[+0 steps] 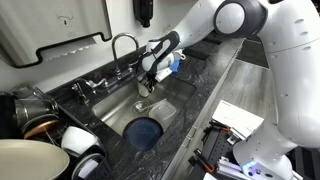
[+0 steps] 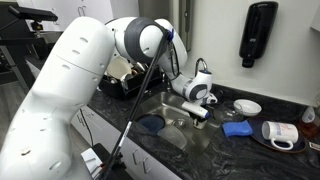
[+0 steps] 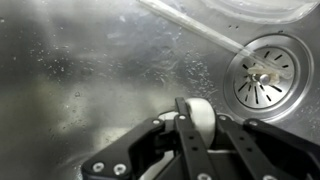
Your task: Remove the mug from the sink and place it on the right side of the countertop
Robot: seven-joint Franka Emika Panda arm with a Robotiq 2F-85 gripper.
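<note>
My gripper [image 3: 197,135] is shut on the small cream-beige mug [image 3: 196,115], whose rounded side shows between the fingers in the wrist view. It rests in the steel sink [image 3: 90,70], on the basin floor and near the round drain [image 3: 262,75]. In both exterior views the gripper [image 1: 150,78] [image 2: 197,108] sits low over the sink [image 1: 122,108] [image 2: 170,105], in front of the curved chrome faucet [image 1: 124,45]. The mug shows as a pale shape under the fingers [image 1: 147,88] [image 2: 200,115]. The dark speckled countertop [image 1: 205,75] [image 2: 215,145] runs alongside the basin.
A blue round object [image 1: 144,131] lies in the sink. Stacked dishes and pots [image 1: 45,135] crowd one end of the counter. In an exterior view a blue sponge [image 2: 237,128], a shallow white bowl [image 2: 247,106] and a white mug on a plate [image 2: 281,133] sit on the counter.
</note>
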